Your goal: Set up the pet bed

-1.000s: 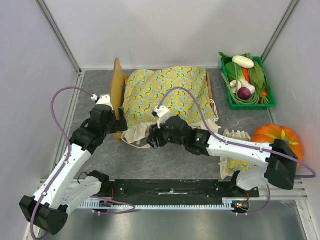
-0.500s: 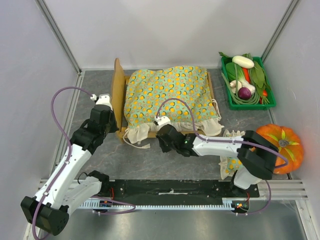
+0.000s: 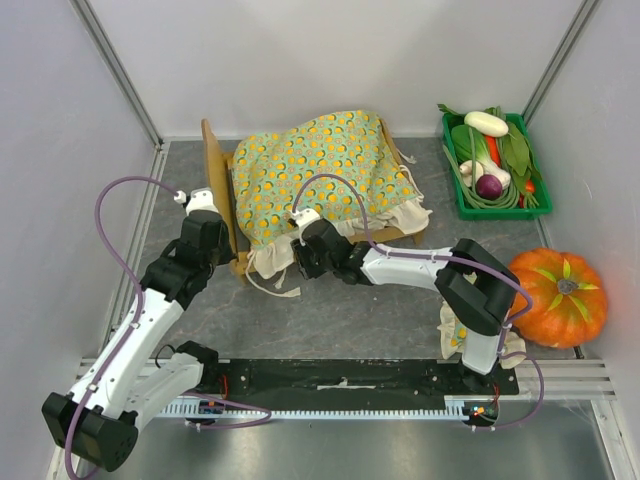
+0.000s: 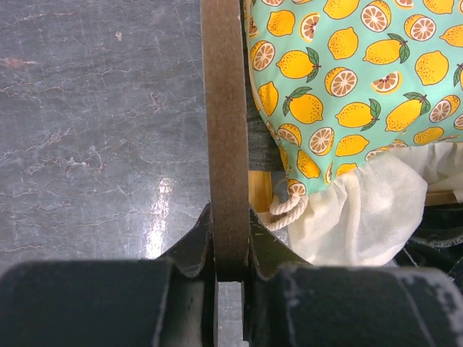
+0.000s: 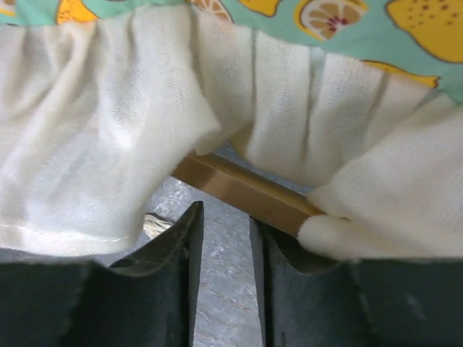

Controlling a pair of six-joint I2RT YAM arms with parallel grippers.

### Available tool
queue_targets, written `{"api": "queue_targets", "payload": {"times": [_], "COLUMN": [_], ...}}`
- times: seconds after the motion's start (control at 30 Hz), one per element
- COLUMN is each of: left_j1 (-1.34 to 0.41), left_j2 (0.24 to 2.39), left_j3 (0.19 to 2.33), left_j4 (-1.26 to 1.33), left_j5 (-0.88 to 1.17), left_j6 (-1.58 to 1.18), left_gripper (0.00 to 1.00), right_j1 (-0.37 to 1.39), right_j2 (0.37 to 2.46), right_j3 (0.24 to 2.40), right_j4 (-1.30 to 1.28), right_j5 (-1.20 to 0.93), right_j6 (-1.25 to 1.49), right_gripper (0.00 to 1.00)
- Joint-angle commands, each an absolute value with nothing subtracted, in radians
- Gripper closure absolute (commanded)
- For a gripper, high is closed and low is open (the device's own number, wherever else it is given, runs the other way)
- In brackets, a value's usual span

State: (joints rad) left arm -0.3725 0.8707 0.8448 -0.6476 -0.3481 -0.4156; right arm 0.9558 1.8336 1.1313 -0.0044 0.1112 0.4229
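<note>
The pet bed (image 3: pixel 222 190), upper centre on the counter (image 3: pixel 350 320), looks light and stiff; its headboard suits gripping. Left gripper (image 4: pixel 231 249) clamps it; right gripper (image 5: pixel 226 231) nearly closed, empty.

no readable text, labels, brands or numbers anywhere.

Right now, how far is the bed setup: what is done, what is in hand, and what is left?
Done: the blanket covers the bed. In hand: the left hand is shut on the headboard; the right hand, slightly open, sits at the frame's rail under the ruffle. Left: the bed lies askew, and the pillow is on the table by the right arm's base.
</note>
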Motion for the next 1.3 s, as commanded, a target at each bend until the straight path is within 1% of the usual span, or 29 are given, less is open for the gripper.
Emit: {"api": "queue_targets", "payload": {"times": [0.0,0.1,0.13,0.2,0.4,0.57,0.7,0.8,0.83,0.9,0.93,0.97,1.03,1.07,1.13,1.2,1.27], "left_j1": [-0.377,-0.377,-0.377,-0.377,-0.377,-0.377,-0.377,-0.377,-0.377,-0.377,-0.377,-0.377,-0.377,-0.377,-0.377,-0.377,-0.377], "left_j2": [0.891,0.914,0.916,0.917,0.908,0.905,0.907,0.905,0.905,0.904,0.9,0.897,0.893,0.887,0.884,0.877,0.876], "left_j3": [0.824,0.825,0.827,0.831,0.819,0.807,0.807,0.804,0.804,0.802,0.801,0.799,0.793,0.793,0.79,0.792,0.795], "left_j4": [-0.627,-0.621,-0.621,-0.62,-0.614,-0.604,-0.6,-0.594,-0.592,-0.592,-0.592,-0.592,-0.592,-0.592,-0.592,-0.597,-0.603], "left_j5": [-0.253,-0.255,-0.259,-0.264,-0.264,-0.256,-0.25,-0.249,-0.244,-0.242,-0.241,-0.241,-0.239,-0.241,-0.235,-0.236,-0.245], "left_j6": [-0.541,-0.564,-0.572,-0.578,-0.595,-0.6,-0.595,-0.592,-0.591,-0.591,-0.591,-0.588,-0.589,-0.588,-0.58,-0.578,-0.58], "left_gripper": [0.98,0.98,0.98,0.98,0.98,0.98,0.98,0.98,0.98,0.98,0.98,0.98,0.98,0.98,0.98,0.98,0.98], "right_j1": [0.943,0.977,0.989,1.028,1.084,1.12,1.138,1.14,1.14,1.14,1.14,1.14,1.138,1.14,1.138,1.138,1.144], "right_j2": [1.835,1.821,1.827,1.847,1.91,1.973,2.032,2.055,2.063,2.085,2.091,2.1,2.102,2.097,2.077,2.016,1.938], "right_j3": [1.138,1.086,1.086,1.089,1.1,1.152,1.187,1.198,1.201,1.213,1.227,1.23,1.22,1.215,1.198,1.177,1.166], "right_j4": [0.116,0.176,0.175,0.181,0.236,0.192,0.129,0.109,0.104,0.066,0.046,0.02,0.008,0.003,0.017,0.08,0.077], "right_j5": [0.054,0.08,0.118,0.153,0.264,0.365,0.42,0.416,0.416,0.426,0.436,0.443,0.463,0.462,0.402,0.324,0.229], "right_j6": [0.491,0.595,0.616,0.67,0.799,0.813,0.804,0.793,0.793,0.79,0.79,0.782,0.769,0.749,0.704,0.619,0.562], "right_gripper": [0.53,0.43,0.4,0.37,0.35,0.36,0.44,0.46,0.48,0.56,0.61,0.72,0.89,1.0,1.0,1.0,1.0]}}
